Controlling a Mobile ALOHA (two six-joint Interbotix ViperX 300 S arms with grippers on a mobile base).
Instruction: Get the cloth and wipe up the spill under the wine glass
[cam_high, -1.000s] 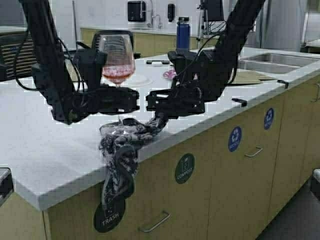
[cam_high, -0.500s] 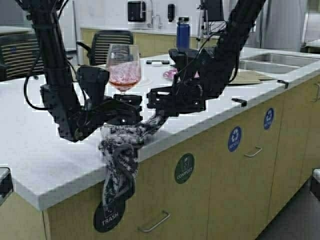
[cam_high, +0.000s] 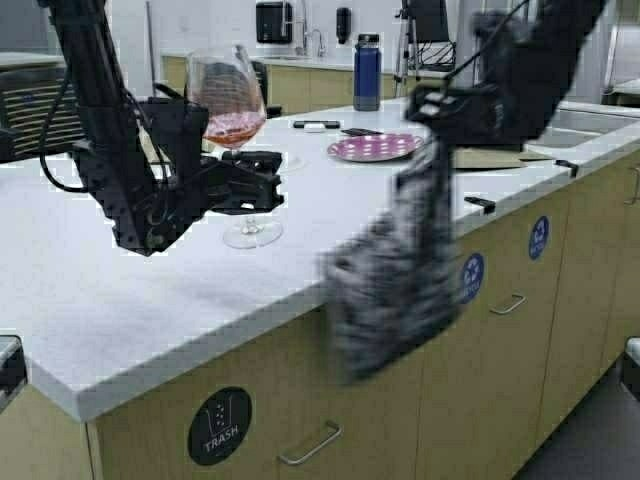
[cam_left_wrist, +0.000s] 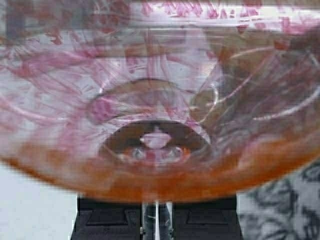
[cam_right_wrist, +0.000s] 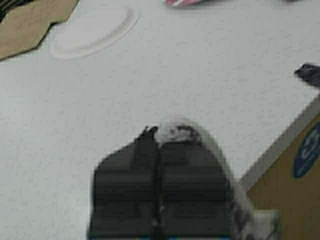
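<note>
1. High view: the left end effector (cam_high: 262, 182) is clenched on the stem of the wine glass (cam_high: 232, 110), whose long axis leans, its top to the left, pink liquid in the bowl. Its round foot looks to be at or just above the white table (cam_high: 120, 300); I cannot tell whether it touches.

2. Same view: the right end effector (cam_high: 440, 128) is raised over the front edge of the table, well to the right of the glass, and grips the top of the cloth (cam_high: 395, 270). The cloth hangs aslant, trailing down to the left, its lower end in front of the cabinet face and below the table edge. So the cloth is apart from the glass, off to its right and out past the table edge. A purple plate (cam_high: 375, 147) and a dark blue bottle (cam_high: 367, 70) stand farther back.

3. Left wrist view: the bowl of the glass fills the picture from beneath, the stem running down between the two closed jaws. A patch of the patterned cloth shows at one corner.

4. Right wrist view: the jaws are pressed together with a tuft of cloth pinched between them, and a fold trails down one side. Bare table lies beyond, with a white paper plate (cam_right_wrist: 92, 32) and tan mat (cam_right_wrist: 30, 22) farther off.

5. Judgement: no spill is visible near the glass foot. The right arm alone carries the cloth; any wipe would have it swing left and down toward the foot.
</note>
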